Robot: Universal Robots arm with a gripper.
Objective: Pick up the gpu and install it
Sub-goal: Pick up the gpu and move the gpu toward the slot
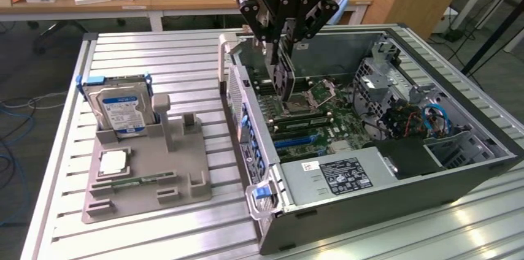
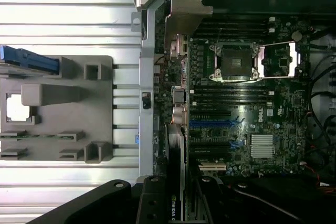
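The gpu (image 1: 283,79) hangs on edge from my gripper (image 1: 286,40), which is shut on its upper edge. It is a thin dark card, held upright over the motherboard (image 1: 327,119) inside the open computer case (image 1: 409,180), close to the case's wall on the exterior view's left. In the wrist view the gpu (image 2: 176,156) shows edge-on beside the blue expansion slots (image 2: 212,124), with my gripper (image 2: 176,205) around its near end. Its lower edge looks well above the board; it does not touch a slot.
A grey parts holder (image 1: 176,168) lies on the slatted table on the exterior view's left, carrying a hard drive (image 1: 121,110), a processor chip (image 1: 112,162) and a memory stick (image 1: 135,181). The case holds a power supply (image 1: 344,174), drive cage (image 1: 381,73) and cables (image 1: 434,119).
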